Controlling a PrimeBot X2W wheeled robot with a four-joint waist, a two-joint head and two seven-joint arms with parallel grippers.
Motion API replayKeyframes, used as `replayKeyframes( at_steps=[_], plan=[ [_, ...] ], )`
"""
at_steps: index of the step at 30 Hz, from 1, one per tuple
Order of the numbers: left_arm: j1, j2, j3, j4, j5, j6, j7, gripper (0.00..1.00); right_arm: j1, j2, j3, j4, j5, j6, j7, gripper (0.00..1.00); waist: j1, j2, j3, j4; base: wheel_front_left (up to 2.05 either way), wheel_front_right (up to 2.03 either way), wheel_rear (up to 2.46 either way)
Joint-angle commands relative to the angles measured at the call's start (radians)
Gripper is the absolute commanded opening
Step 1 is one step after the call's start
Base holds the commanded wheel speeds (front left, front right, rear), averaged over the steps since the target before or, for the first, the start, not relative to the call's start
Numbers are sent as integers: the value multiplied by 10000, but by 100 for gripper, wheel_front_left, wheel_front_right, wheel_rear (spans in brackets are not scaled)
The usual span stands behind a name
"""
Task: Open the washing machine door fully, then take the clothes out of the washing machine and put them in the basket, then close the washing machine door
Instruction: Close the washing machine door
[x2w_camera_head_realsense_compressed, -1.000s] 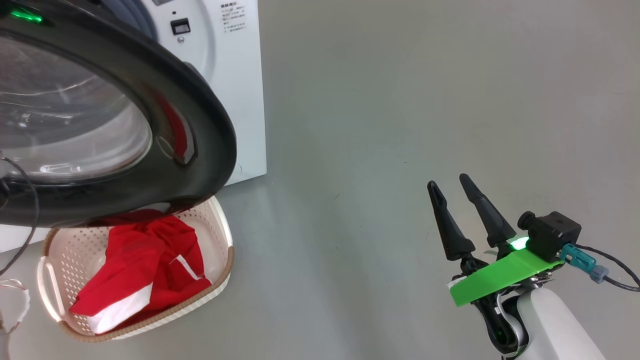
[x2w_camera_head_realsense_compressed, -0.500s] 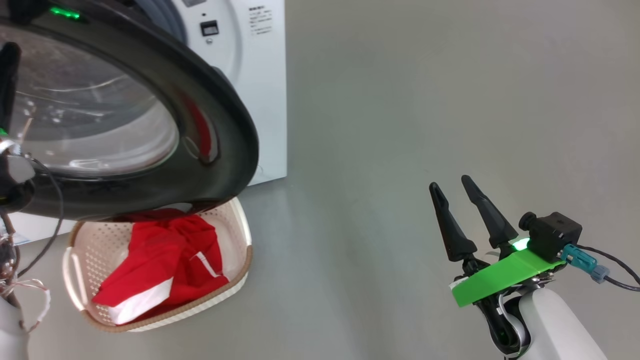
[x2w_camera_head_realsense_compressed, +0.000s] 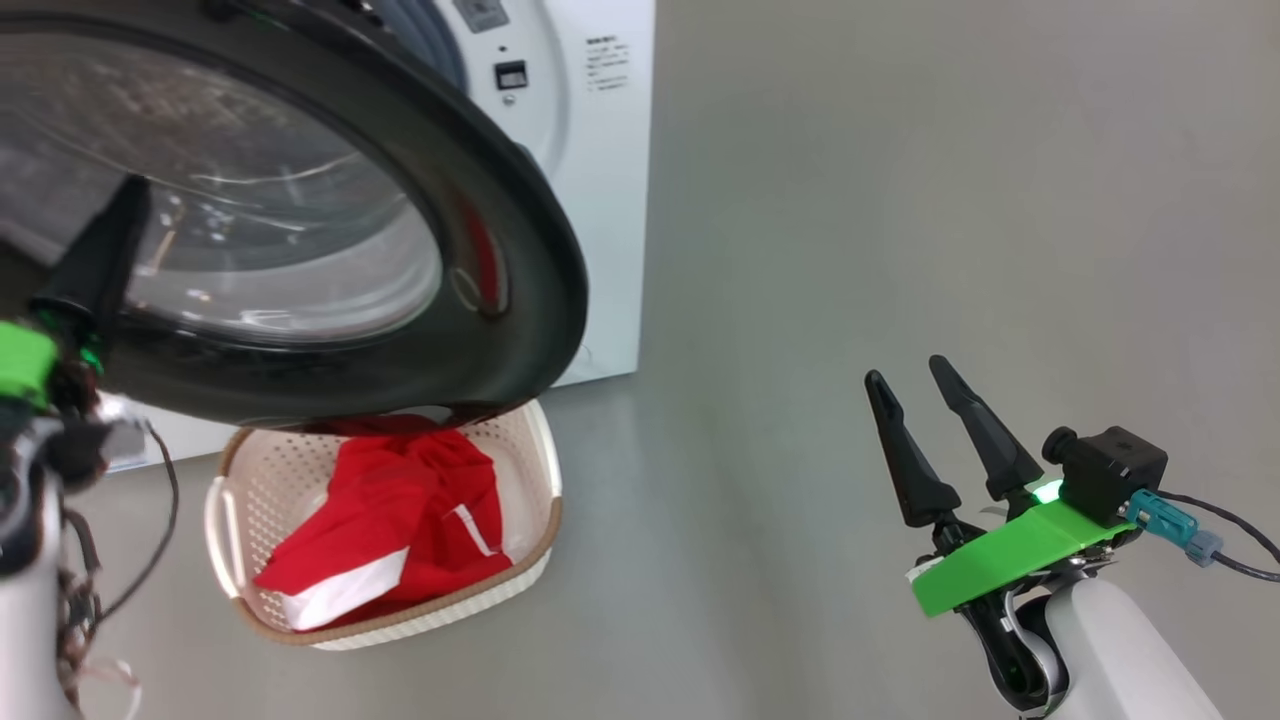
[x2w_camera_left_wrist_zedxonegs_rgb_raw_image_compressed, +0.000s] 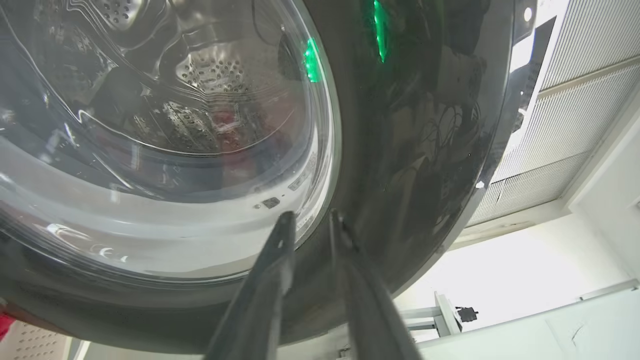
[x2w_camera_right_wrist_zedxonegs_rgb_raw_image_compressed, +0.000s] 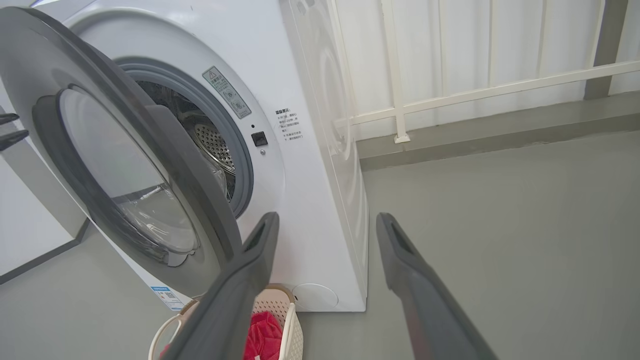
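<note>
Door (x2w_camera_head_realsense_compressed: 520, 300) ajar, overhanging basket (x2w_camera_head_realsense_compressed: 535, 450) holding clothes (x2w_camera_head_realsense_compressed: 400, 500). Left gripper (x2w_camera_left_wrist_zedxonegs_rgb_raw_image_compressed: 311, 218) fingers slightly apart against door ring. Right gripper (x2w_camera_head_realsense_compressed: 907, 372) spread wide, empty, above floor (x2w_camera_head_realsense_compressed: 900, 200).

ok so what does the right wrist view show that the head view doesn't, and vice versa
Right wrist view, not head: a white railing beyond the washing machine. Head view, not right wrist: the green mount at the right gripper, the white panels on the clothes. Both: the door open, the basket below it with the clothes inside, the right gripper's open jaws.
</note>
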Motion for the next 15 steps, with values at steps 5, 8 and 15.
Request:
replayKeyframes(
  at_steps=[5,8,15],
  plan=[
    [730,797,-70,-1003,1068,-544,-455,100,89,-145,274,-153,-2,16,-48,100,0,0,-388,481,0,0,0],
    [1193,917,-132,-1303,1625,-867,-915,100,132,-203,288,-137,8,16,-48,100,0,0,-526,686,0,0,0],
    [2190,1159,-344,-1659,3123,-1592,-2191,100,209,-336,233,-139,32,16,-48,100,0,0,-722,1117,0,0,0]
  ],
)
